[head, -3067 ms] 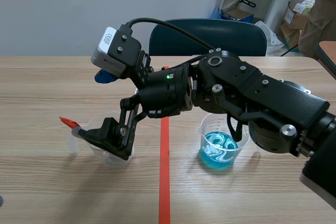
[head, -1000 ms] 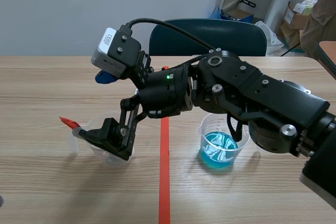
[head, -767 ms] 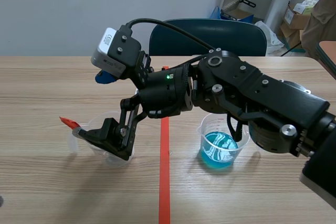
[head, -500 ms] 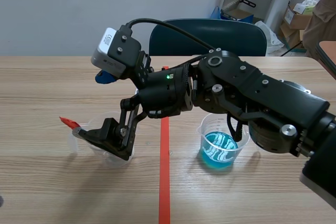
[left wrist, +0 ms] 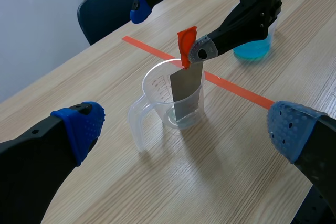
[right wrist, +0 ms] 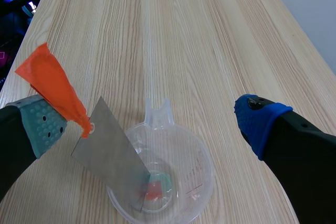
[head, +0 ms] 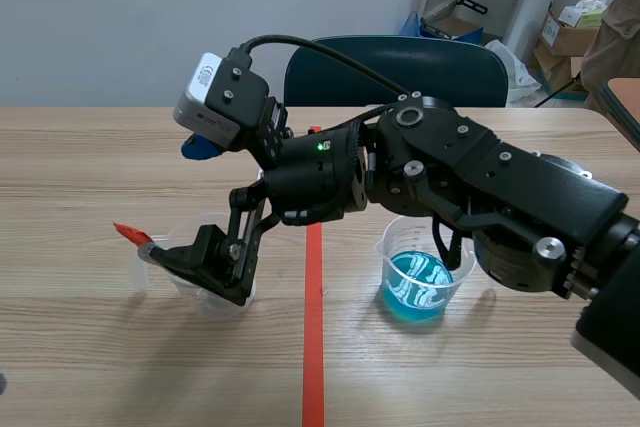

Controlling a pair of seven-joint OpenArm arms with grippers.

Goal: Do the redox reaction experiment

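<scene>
Above the beaker [left wrist: 156, 85] rim, right gripper [right wrist: 148, 122] wide, sheet [right wrist: 113, 157] edge against one pad [right wrist: 42, 124]; left gripper [left wrist: 186, 128] wide.

Clear measuring cup [left wrist: 155, 96], upright, on the table's left half, handle toward the left edge; possibly a little liquid at the bottom. Grey metal strip [left wrist: 186, 90] stands tilted inside, with an orange tag [left wrist: 186, 40] at its top corner. A clear beaker [head: 416, 282] of blue liquid stands upright, right of middle.

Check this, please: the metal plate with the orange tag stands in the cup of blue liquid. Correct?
No. The metal plate with the orange tag stands in the clear cup, as the left wrist view shows; the blue liquid cup stands apart.
</scene>
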